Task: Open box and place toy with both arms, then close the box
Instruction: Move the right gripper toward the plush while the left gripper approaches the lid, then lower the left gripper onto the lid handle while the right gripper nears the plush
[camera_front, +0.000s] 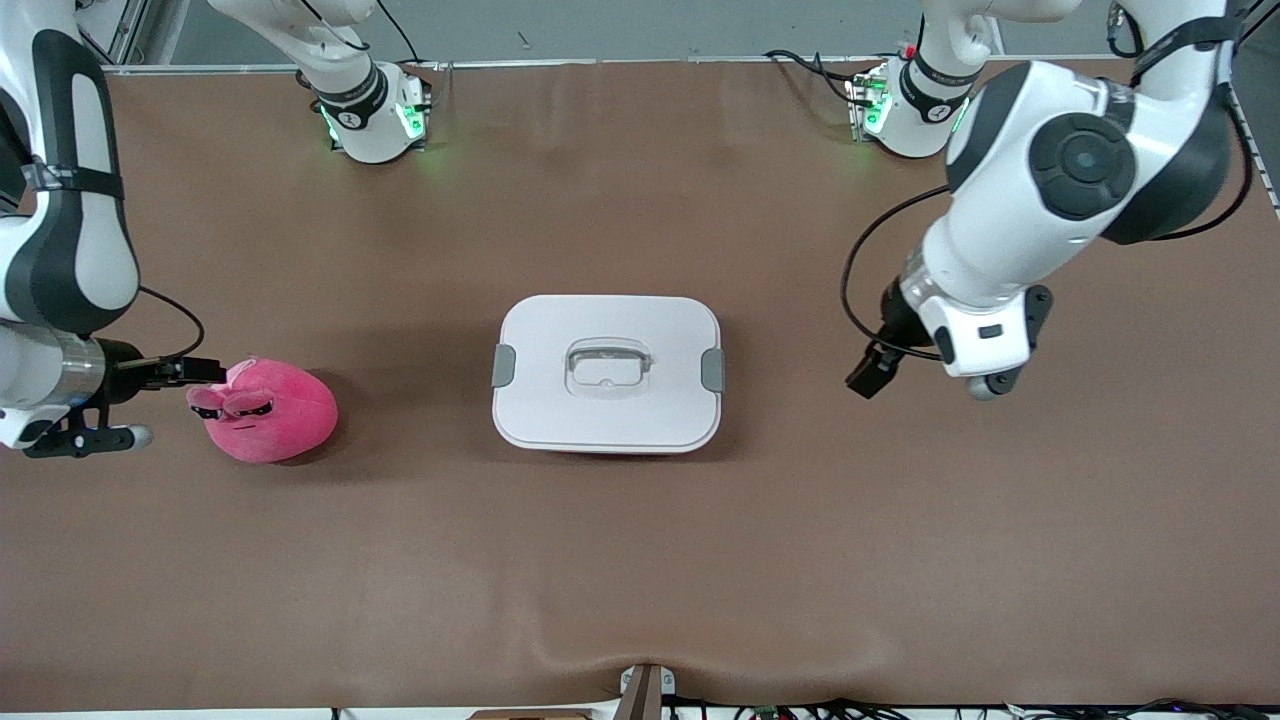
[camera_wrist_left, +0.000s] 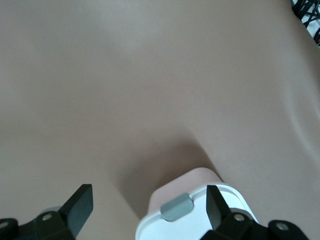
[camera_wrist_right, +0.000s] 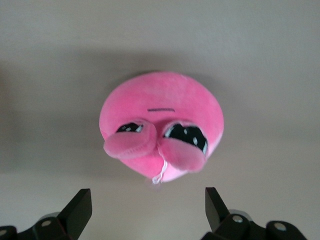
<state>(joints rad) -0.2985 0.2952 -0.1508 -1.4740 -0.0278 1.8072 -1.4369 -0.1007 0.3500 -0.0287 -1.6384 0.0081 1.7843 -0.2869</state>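
The box (camera_front: 606, 372) stands in the middle of the table, its white lid on, with a grey clip (camera_front: 712, 370) at each end and a clear handle (camera_front: 607, 364) on top. The hot-pink toy (camera_front: 265, 410) lies on the table toward the right arm's end. My right gripper (camera_front: 205, 375) is open and empty high above the table; in the right wrist view the toy (camera_wrist_right: 160, 125) lies a little ahead of the gripper (camera_wrist_right: 147, 207). My left gripper (camera_front: 868, 378) is open and empty, over the table beside the box's end. The left wrist view shows the box's corner (camera_wrist_left: 200, 225) and clip (camera_wrist_left: 176, 206) well below the gripper.
The brown table mat (camera_front: 640, 560) covers the whole table. The two arm bases (camera_front: 375, 115) with green lights stand at the edge farthest from the front camera. Cables and a small bracket (camera_front: 645, 690) sit at the nearest edge.
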